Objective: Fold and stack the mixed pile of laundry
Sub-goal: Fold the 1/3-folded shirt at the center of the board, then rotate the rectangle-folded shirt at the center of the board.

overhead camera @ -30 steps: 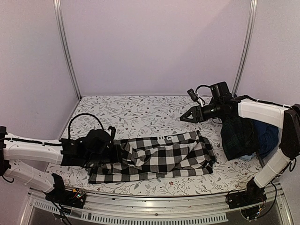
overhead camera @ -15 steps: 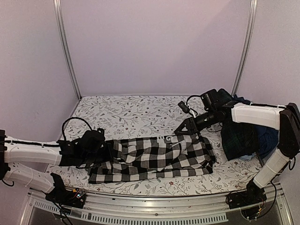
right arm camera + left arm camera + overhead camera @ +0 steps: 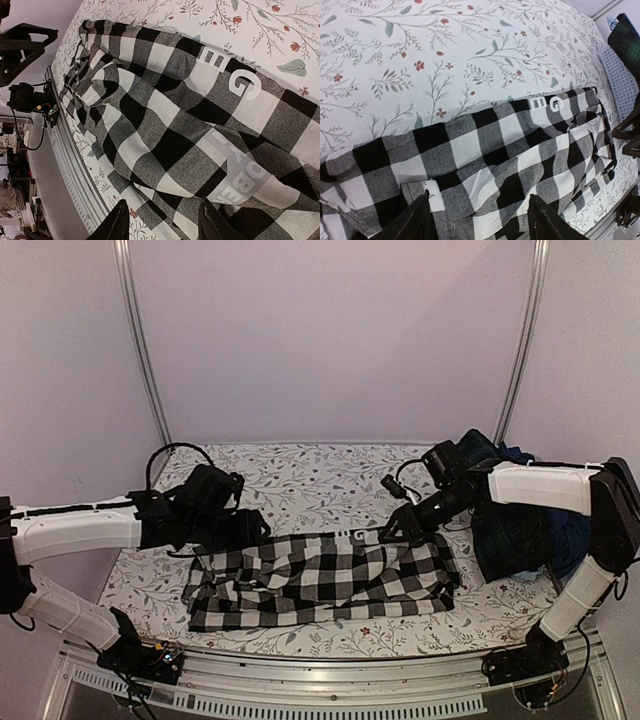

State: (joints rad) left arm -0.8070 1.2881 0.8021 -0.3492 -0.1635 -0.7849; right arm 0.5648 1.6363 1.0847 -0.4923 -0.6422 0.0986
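The black-and-white checked shirt (image 3: 330,578) lies spread out flat across the middle of the floral table cover (image 3: 290,475), its left end rumpled. My left gripper (image 3: 252,528) hovers open just above the shirt's left part; in the left wrist view its fingers (image 3: 417,220) straddle bare checked cloth (image 3: 485,150) and hold nothing. My right gripper (image 3: 396,530) sits low over the shirt's far right edge, open. Its fingertips (image 3: 120,222) stand apart over the cloth (image 3: 165,115) near grey printed letters. The rest of the laundry pile, a dark plaid garment (image 3: 510,535) and blue pieces (image 3: 572,535), is heaped at the right.
Metal frame posts (image 3: 140,350) and pale walls close in the back and sides. The table's front rail (image 3: 300,680) runs along the near edge. The right arm reaches over the heap of clothes at the right edge.
My left gripper has opened, let go of the shirt's left end, and risen toward the back. My right gripper has come down and toward the near side, onto the shirt's far right edge.
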